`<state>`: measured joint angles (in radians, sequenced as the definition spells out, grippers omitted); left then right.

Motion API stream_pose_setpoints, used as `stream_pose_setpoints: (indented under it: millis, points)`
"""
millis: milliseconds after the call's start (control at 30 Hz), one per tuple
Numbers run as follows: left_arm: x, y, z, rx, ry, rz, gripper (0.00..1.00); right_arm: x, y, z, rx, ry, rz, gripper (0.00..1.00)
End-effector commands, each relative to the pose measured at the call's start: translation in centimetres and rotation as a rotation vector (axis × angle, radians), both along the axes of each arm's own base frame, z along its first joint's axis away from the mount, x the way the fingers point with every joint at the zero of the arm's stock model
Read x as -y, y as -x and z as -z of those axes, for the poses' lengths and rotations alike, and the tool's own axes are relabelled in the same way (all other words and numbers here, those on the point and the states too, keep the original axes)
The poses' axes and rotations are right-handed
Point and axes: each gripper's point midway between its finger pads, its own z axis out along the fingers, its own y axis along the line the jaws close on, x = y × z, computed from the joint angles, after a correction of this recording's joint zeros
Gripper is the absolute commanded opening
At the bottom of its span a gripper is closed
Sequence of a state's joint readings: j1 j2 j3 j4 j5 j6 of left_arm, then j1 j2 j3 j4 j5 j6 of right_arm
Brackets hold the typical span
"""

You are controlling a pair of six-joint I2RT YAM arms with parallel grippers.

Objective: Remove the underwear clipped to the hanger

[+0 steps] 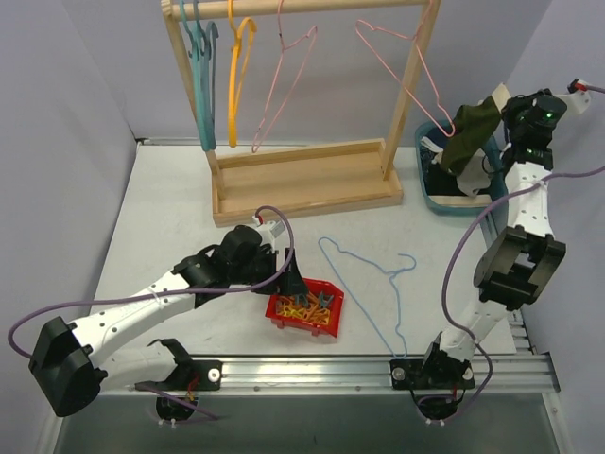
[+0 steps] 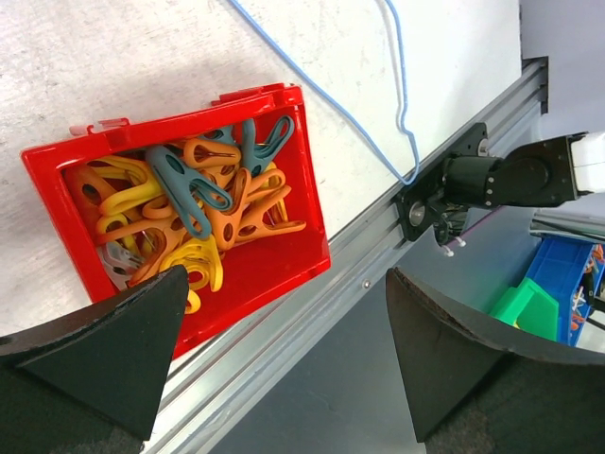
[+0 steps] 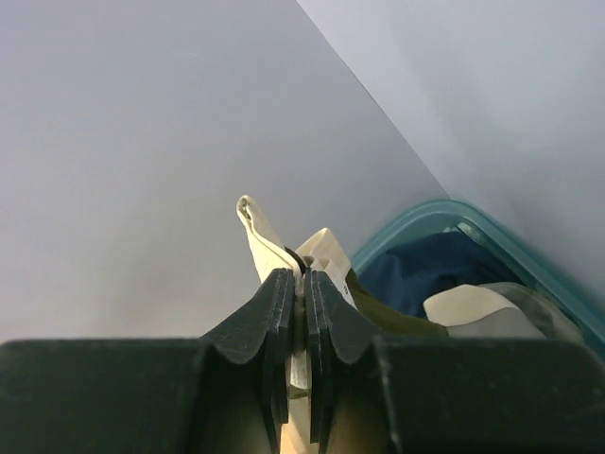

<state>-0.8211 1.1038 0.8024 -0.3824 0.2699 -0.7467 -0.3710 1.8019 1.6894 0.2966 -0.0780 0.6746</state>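
White tabletop [image 1: 170,208] carries a red plastic bin [image 2: 189,118] of clips [image 2: 217,203], the left gripper [image 2: 285,284] above it spread wide and empty. Far right, the right gripper [image 3: 295,279] pinches the pale waistband [image 3: 260,232] of a dark olive cloth brief [image 1: 473,134] above a teal plastic tub [image 3: 444,213] holding a navy brief [image 3: 425,270].

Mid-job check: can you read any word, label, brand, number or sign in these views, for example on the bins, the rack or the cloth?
None can be read in any view.
The red bin, teal tub, wooden rack and the olive underwear clamped in the right pincer show no lettering.
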Motion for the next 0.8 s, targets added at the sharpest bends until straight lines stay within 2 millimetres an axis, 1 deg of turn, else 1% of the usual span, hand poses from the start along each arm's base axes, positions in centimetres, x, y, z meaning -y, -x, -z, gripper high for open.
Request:
stream_pose_setpoints:
  millis: [0, 33, 67, 100, 133, 167, 200, 233, 267, 300, 333, 367, 433, 467, 500, 533, 567, 600, 633, 667, 733, 767]
  points:
    - [0.8, -1.0, -0.9, 0.036, 0.036, 0.014, 0.94, -1.0, -3.2, 3.5, -0.055, 0.036, -0.057, 0.05]
    - [0.8, -1.1, -0.8, 0.035, 0.033, 0.012, 0.94, -1.4, -3.7, 4.4, -0.077, 0.047, -0.065, 0.08]
    - [0.7, -1.1, -0.9, 0.037, 0.032, 0.008, 0.94, -1.1, -4.2, 6.0, -0.113, 0.071, -0.041, 0.09]
    - [0.5, -1.3, -0.9, 0.038, 0.03, 0.0, 0.94, -1.3, -4.6, 6.5, -0.126, 0.085, -0.04, 0.1]
    - [0.3, -1.4, -0.8, 0.039, 0.029, -0.003, 0.94, -2.2, -5.2, 7.1, -0.141, 0.093, -0.058, 0.16]
    - [0.0, -1.4, -1.1, 0.043, 0.031, -0.009, 0.94, -2.4, -5.9, 7.4, -0.149, 0.101, -0.064, 0.2]
    - [-0.2, -1.3, -1.0, 0.042, 0.03, -0.014, 0.94, -2.8, -6.2, 7.7, -0.166, 0.122, -0.072, 0.26]
    - [-0.6, -1.5, -1.0, 0.041, 0.029, -0.024, 0.94, -3.5, -6.4, 8.0, -0.186, 0.127, -0.084, 0.43]
    - [-0.8, -1.4, -0.9, 0.04, 0.027, -0.029, 0.94, -3.9, -6.5, 7.8, -0.194, 0.142, -0.087, 0.51]
    - [-1.1, -1.4, -1.2, 0.044, 0.034, -0.035, 0.94, -3.8, -6.3, 7.0, -0.192, 0.161, -0.053, 0.57]
    - [-1.3, -1.5, -1.2, 0.045, 0.034, -0.044, 0.94, -3.9, -6.0, 6.7, -0.206, 0.188, -0.045, 0.68]
    - [-1.6, -1.5, -1.1, 0.046, 0.034, -0.05, 0.94, -4.6, -5.6, 5.1, -0.188, 0.204, -0.04, 0.71]
    - [-1.9, -1.5, -1.6, 0.058, 0.044, -0.055, 0.94, -4.4, -4.4, 3.4, -0.184, 0.224, 0.01, 0.76]
    - [-2.0, -1.6, -1.6, 0.058, 0.043, -0.059, 0.94, -4.6, -3.4, 1.2, -0.153, 0.23, 0.029, 0.77]
    - [-2.1, -1.5, -1.8, 0.063, 0.049, -0.059, 0.94, -4.5, -2.6, 0.3, -0.15, 0.233, 0.051, 0.78]
    - [-2.1, -1.6, -2.1, 0.072, 0.053, -0.058, 0.94, -3.3, -0.9, 0.3, -0.203, 0.226, 0.148, 0.8]
    - [-2.2, -1.7, -2.2, 0.074, 0.053, -0.062, 0.94, -2.9, 1.0, -1.6, -0.19, 0.193, 0.204, 0.8]
    - [-2.3, -1.7, -2.4, 0.079, 0.056, -0.061, 0.94, -2.0, 2.7, -2.0, -0.203, 0.171, 0.271, 0.8]
    - [-2.3, -1.7, -2.5, 0.082, 0.057, -0.062, 0.94, -1.0, 5.1, 0.8, -0.3, 0.153, 0.354, 0.8]
    - [-2.4, -1.6, -2.6, 0.082, 0.057, -0.062, 0.94, -0.8, 7.9, -1.4, -0.245, 0.12, 0.402, 0.8]
    - [-2.5, -1.5, -3.0, 0.089, 0.065, -0.061, 0.94, 0.3, 11.3, -0.3, -0.265, 0.091, 0.47, 0.82]
    - [-2.5, -1.4, -3.1, 0.09, 0.069, -0.062, 0.94, 0.1, 13.5, 0.8, -0.289, 0.081, 0.474, 0.82]
